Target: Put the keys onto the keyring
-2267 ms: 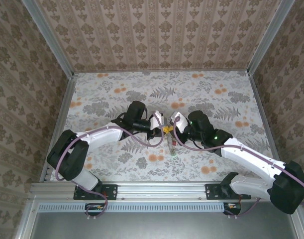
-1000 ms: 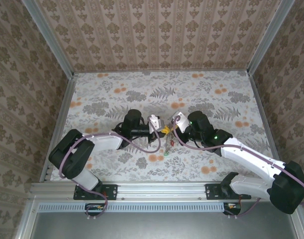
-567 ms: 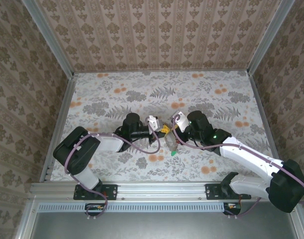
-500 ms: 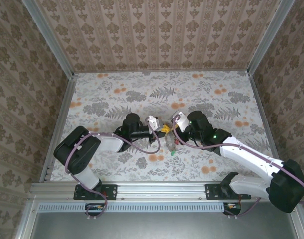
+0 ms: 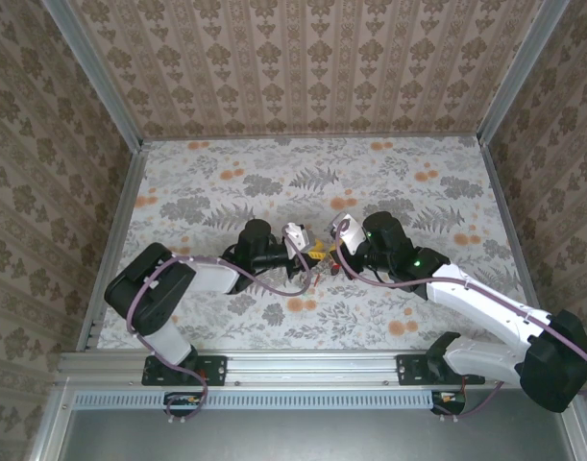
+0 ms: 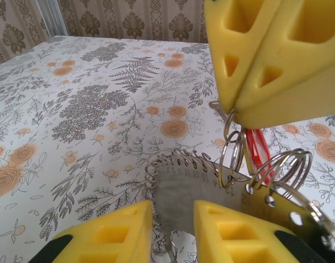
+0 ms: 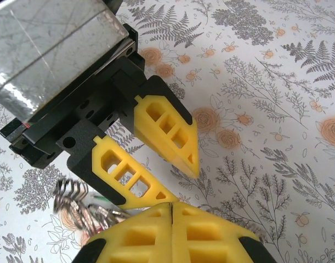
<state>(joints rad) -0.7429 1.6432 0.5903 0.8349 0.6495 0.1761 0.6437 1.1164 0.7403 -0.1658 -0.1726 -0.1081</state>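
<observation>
Left tool [image 6: 172, 216] newly parted, floral tabletop [image 5: 226, 173], patterned walls [image 5: 303, 67]

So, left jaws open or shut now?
Open: the left jaws' yellow fingers stand apart, a clear gap between them in both wrist views.

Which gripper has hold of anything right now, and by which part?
The right gripper, fingers shut, pinches the keyring by a thin wire loop at its top; the left gripper stands open, clamping nothing.

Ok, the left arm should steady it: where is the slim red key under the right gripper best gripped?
Probably the free lower end of the slim red key, approached from below: it hangs down under the right gripper, whose shut jaws and silvery wire rings crowd its top.
</observation>
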